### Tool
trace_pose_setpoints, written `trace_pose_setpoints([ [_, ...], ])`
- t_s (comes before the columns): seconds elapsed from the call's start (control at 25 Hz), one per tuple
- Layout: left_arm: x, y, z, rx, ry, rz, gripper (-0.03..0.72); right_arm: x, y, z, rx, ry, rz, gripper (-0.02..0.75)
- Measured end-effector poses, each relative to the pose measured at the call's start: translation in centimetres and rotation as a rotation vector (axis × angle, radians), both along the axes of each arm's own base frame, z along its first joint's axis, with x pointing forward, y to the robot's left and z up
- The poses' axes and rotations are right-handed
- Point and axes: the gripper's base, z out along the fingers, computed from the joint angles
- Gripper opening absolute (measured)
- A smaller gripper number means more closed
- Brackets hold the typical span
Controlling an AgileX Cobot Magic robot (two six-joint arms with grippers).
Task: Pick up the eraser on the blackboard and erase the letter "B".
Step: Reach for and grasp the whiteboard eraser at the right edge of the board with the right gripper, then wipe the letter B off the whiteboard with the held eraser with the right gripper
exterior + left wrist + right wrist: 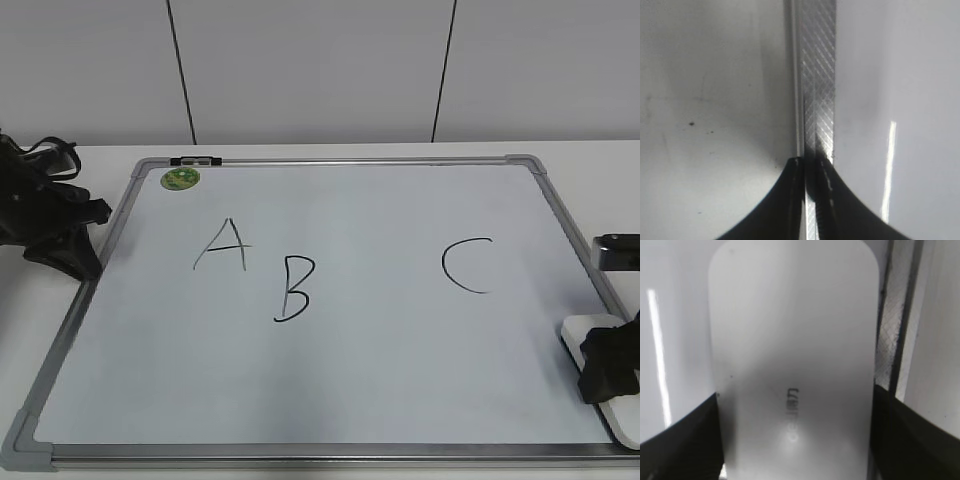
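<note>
The white eraser [585,328] lies at the blackboard's [400,380] right edge, near the front corner. In the right wrist view the eraser [790,340] fills the space between my right gripper's [795,400] black jaws, which stand along both of its long sides. My right gripper [608,375] sits low over it. The black letter "B" [295,290] is left of the board's centre. My left gripper [85,265] is shut and empty at the board's left frame, and its tips [812,160] meet over the metal frame strip [817,75].
A black "A" [224,245] is left of the "B" and a black "C" [468,265] is to its right. A green round magnet [181,179] sits at the board's back left corner. A white wall stands behind the table.
</note>
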Motion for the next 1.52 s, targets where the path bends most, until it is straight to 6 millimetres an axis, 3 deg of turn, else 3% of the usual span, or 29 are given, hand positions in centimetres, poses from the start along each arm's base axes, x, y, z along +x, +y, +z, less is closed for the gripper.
trace_pose_setpoints([
  [0.16, 0.0, 0.0, 0.0, 0.0, 0.0, 0.0, 0.029, 0.2, 0.0, 0.2, 0.002, 0.0, 0.001, 0.547],
  [0.4, 0.0, 0.0, 0.0, 0.0, 0.0, 0.0, 0.029, 1.1, 0.1, 1.3, 0.011, 0.024, 0.009, 0.536],
  [0.72, 0.0, 0.0, 0.0, 0.0, 0.0, 0.0, 0.029, 4.1, 1.3, 6.7, 0.044, -0.043, 0.053, 0.536],
  [0.84, 0.0, 0.0, 0.0, 0.0, 0.0, 0.0, 0.029, 5.2, 3.6, 8.6, 0.048, -0.094, 0.135, 0.536],
  [0.88, 0.0, 0.0, 0.0, 0.0, 0.0, 0.0, 0.029, 5.8, 5.6, 9.8, 0.055, -0.124, 0.199, 0.536],
  [1.04, 0.0, 0.0, 0.0, 0.0, 0.0, 0.0, 0.029, 7.3, 10.5, 11.1, 0.07, -0.157, 0.339, 0.536],
  [1.08, 0.0, 0.0, 0.0, 0.0, 0.0, 0.0, 0.029, 7.4, 11.0, 11.2, 0.072, -0.157, 0.351, 0.536],
  [1.12, 0.0, 0.0, 0.0, 0.0, 0.0, 0.0, 0.029, 8.0, 12.8, 11.3, 0.076, -0.154, 0.397, 0.536],
  [1.36, 0.0, 0.0, 0.0, 0.0, 0.002, -0.001, 0.029, 10.6, 19.6, 10.1, 0.022, -0.107, 0.581, 0.536],
  [1.52, 0.0, 0.0, 0.0, -0.001, 0.003, -0.001, 0.029, 12.5, 21.6, 8.1, -0.027, -0.046, 0.63, 0.536],
])
